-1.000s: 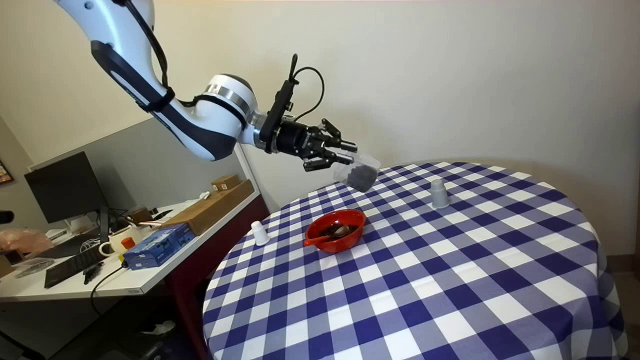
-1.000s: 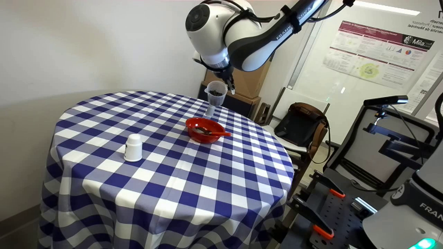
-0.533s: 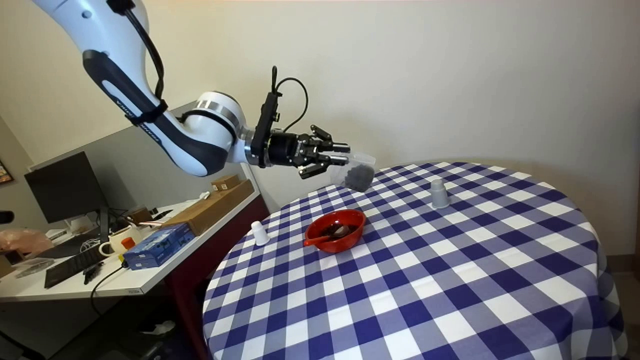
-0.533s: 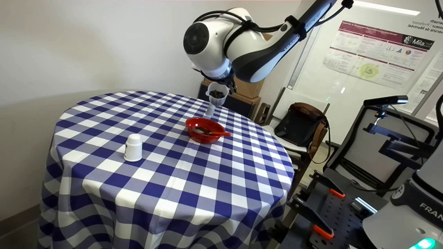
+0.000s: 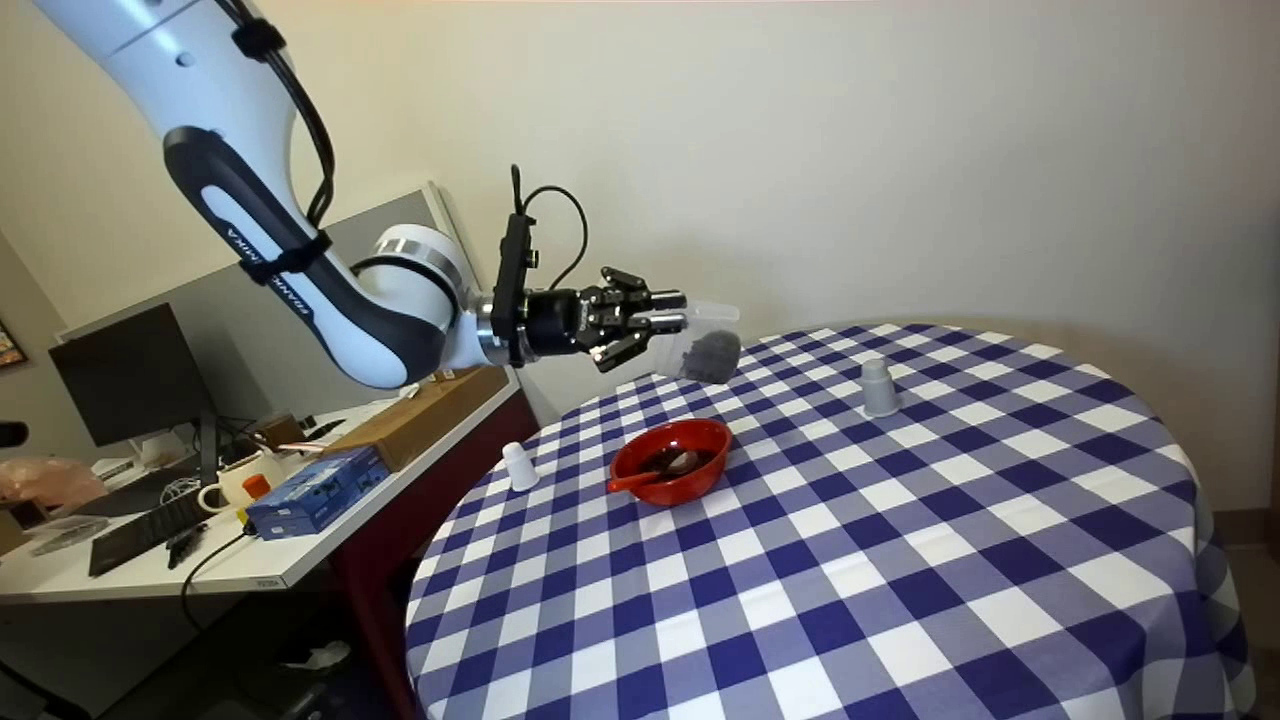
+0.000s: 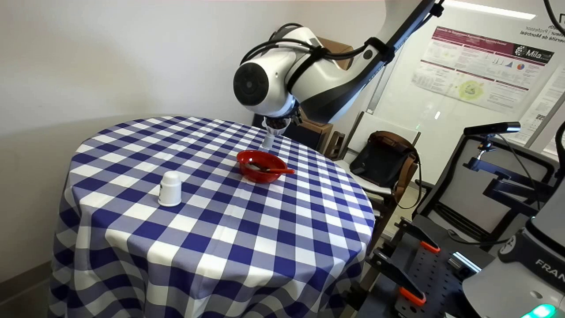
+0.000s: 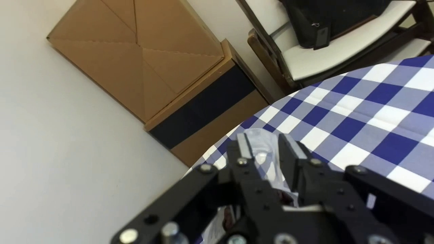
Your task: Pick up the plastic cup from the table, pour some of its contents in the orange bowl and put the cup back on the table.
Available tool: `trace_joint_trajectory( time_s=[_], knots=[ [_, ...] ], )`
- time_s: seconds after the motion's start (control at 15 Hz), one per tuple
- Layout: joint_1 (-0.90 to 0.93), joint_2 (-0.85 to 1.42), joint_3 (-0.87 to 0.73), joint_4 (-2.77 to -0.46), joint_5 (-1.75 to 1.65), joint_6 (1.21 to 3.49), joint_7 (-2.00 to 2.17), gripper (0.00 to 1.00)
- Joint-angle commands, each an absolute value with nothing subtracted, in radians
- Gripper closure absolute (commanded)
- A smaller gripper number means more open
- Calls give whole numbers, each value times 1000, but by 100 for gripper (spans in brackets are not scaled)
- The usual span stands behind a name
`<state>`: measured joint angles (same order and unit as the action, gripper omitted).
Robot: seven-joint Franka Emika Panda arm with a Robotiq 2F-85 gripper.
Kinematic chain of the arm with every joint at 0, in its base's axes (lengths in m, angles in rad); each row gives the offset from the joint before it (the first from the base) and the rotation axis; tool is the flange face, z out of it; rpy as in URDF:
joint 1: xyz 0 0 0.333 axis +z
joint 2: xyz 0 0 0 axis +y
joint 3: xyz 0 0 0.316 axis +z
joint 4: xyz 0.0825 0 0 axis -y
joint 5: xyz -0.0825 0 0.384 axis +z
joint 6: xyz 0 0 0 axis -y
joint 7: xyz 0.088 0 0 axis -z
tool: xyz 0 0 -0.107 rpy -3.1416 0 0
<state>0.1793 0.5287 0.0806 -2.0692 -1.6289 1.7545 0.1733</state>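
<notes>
From over here I count one table (image 5: 900,560), one cup (image 5: 712,322), one bowl (image 5: 690,492), one spoon (image 6: 280,171), two pale containers (image 6: 170,191), two chairs (image 6: 370,127), one bag (image 6: 380,160) and one monitor (image 5: 132,372).

There's the blue box (image 5: 318,492) on the white desk (image 5: 250,563) | brown box (image 5: 430,415) just beyond it | cream mug (image 5: 234,480) right beside it | monitor (image 5: 135,372) well apart from it
</notes>
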Motion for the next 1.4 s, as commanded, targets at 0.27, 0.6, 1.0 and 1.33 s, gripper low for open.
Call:
trace_joint_trajectory(
  time_s=[0.27,0.6,1.0,1.33],
  knots=[
    [186,576,103,-2080,-1737,1650,217,88],
    [193,597,111,-2081,-1808,1601,221,88],
    [197,612,118,-2098,-1871,1546,211,88],
    [202,621,121,-2127,-1923,1501,215,88]
  ],
)
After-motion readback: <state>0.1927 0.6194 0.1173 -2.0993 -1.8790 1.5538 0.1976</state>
